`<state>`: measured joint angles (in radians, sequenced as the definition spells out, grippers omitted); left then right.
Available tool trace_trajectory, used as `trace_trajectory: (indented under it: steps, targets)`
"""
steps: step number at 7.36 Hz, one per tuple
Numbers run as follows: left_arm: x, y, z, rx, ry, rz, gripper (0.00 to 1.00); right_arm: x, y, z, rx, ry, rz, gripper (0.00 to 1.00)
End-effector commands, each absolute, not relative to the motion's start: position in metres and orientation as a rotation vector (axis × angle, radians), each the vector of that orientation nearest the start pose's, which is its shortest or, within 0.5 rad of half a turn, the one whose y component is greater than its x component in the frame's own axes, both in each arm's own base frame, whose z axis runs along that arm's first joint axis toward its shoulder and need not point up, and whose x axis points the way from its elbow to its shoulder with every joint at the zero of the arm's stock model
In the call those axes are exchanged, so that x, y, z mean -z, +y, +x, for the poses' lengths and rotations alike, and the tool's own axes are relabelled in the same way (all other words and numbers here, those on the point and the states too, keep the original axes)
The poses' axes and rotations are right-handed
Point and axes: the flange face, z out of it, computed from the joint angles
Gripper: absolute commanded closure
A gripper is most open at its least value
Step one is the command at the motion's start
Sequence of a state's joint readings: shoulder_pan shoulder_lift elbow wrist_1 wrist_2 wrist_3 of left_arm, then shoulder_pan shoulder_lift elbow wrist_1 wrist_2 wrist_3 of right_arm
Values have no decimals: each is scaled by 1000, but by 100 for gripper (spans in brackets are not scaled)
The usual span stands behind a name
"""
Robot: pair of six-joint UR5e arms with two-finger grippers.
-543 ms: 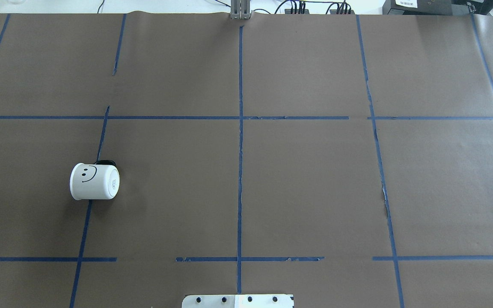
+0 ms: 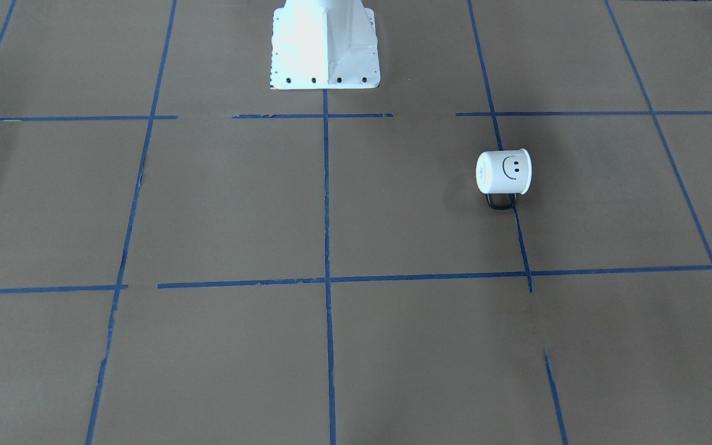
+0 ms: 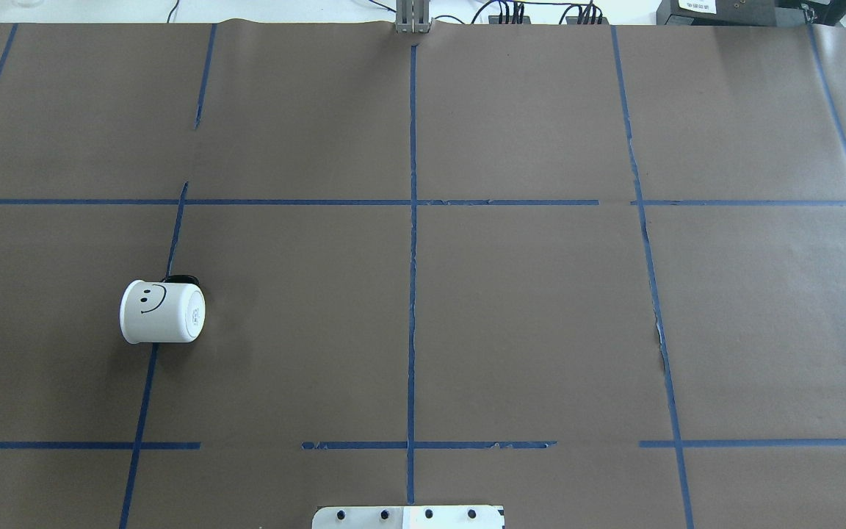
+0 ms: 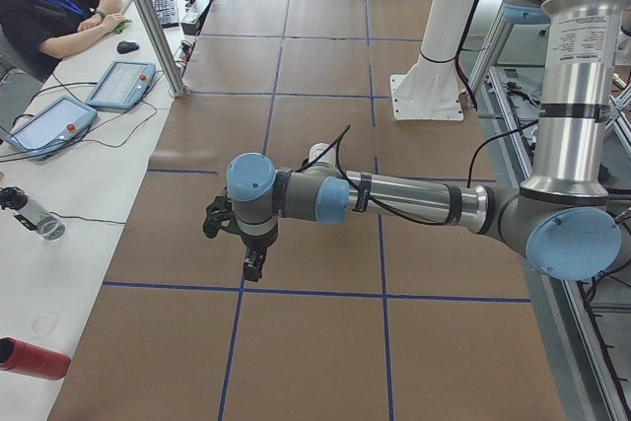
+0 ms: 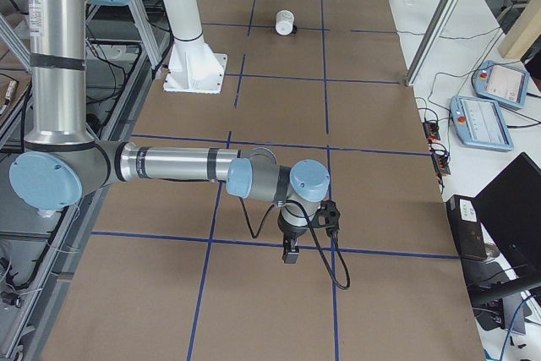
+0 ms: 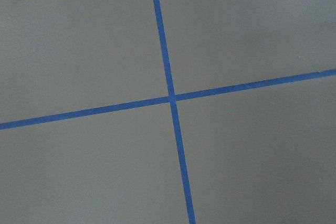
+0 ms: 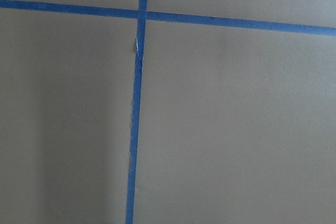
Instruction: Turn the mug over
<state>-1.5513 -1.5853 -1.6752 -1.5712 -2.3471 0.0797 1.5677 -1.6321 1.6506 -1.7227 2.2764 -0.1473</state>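
Note:
The white mug [image 3: 162, 312] with a black smiley face lies on its side on the brown paper at the left of the overhead view. Its base points toward the table's middle and its black handle [image 3: 182, 279] rests on the far side. It also shows in the front-facing view [image 2: 503, 173] and small at the far end in the exterior right view [image 5: 286, 22]. My left gripper [image 4: 253, 268] hangs over the table's left end, away from the mug. My right gripper [image 5: 290, 253] hangs over the right end. I cannot tell whether either is open or shut.
The white robot base [image 2: 325, 43] stands at the table's near middle edge. Blue tape lines [image 3: 412, 220] divide the brown paper into squares. An operator [image 4: 54, 12] sits beside tablets [image 4: 120, 83] on a side desk. A red bottle [image 4: 30, 358] stands there.

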Motion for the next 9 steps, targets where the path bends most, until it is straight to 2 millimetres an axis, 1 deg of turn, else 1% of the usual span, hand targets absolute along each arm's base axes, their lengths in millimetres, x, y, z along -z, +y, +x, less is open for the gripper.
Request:
trace_trajectory:
  steps: [1,2,3,4,5,6,7,8,9]
  targets:
    - [-568,-511,-43,-183,803,195,0,-668,-455,67,97,-712,-77,0]
    - [-550,-511,-30,-218,869,220,0,-668,-455,67,97,-712,-77,0]
    - [-538,-515,-19,-269,880,275,0,-668,-455,67,97,-712,-77,0]
    - [-525,-517,10,-256,896,302,0,-668,-455,67,97,-712,-77,0]
    - [-509,-515,59,-154,943,243,0,-668,-455,67,97,-712,-77,0]
    - [-499,-509,105,-63,950,258,0,-668,-455,67,97,-712,-77,0]
    - [-497,-494,152,34,961,248,0,-668,-455,67,97,-712,-77,0]
    - [-503,-476,185,111,967,237,0,-668,-455,67,97,-712,-77,0]
    - [-515,-453,211,175,972,233,0,-668,-455,67,97,-712,-77,0]
